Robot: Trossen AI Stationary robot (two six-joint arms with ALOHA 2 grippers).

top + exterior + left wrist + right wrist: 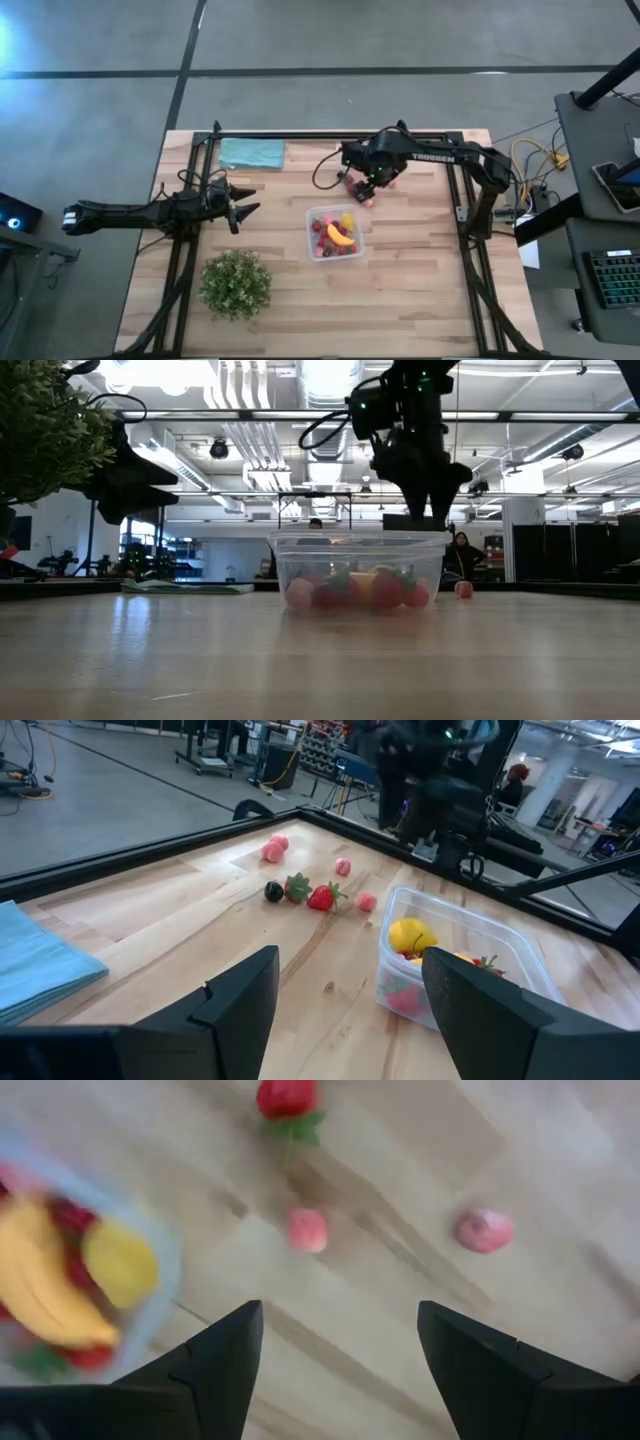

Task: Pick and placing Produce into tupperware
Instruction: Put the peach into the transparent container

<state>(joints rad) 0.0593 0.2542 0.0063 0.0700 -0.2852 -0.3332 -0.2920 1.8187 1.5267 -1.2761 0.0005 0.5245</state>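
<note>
Right arm is being held stretched in from the right edge of the tabletop [420, 290], its right hand [340, 1355] pointed down over the loose produce behind the tupperware [335, 236], toward the far edge. Fingers are being held apart, nothing between them, nothing touched; bare wood is being seen in the gap. Left arm is being kept low along the left edge, its left hand [350, 1010] spread, empty, aimed across at the tupperware.

From above, the loose pieces are being mostly hidden under the right hand. In the right wrist view the tupperware is being cut off at the frame edge and blurred.

The tupperware is being seen near the tabletop's middle, with a banana [340, 237], a lemon [411, 936] and red pieces inside. Two strawberries [288, 1098], several pink pieces [308, 1230] and a dark piece [273, 891] are lying on the wood behind it.
</note>
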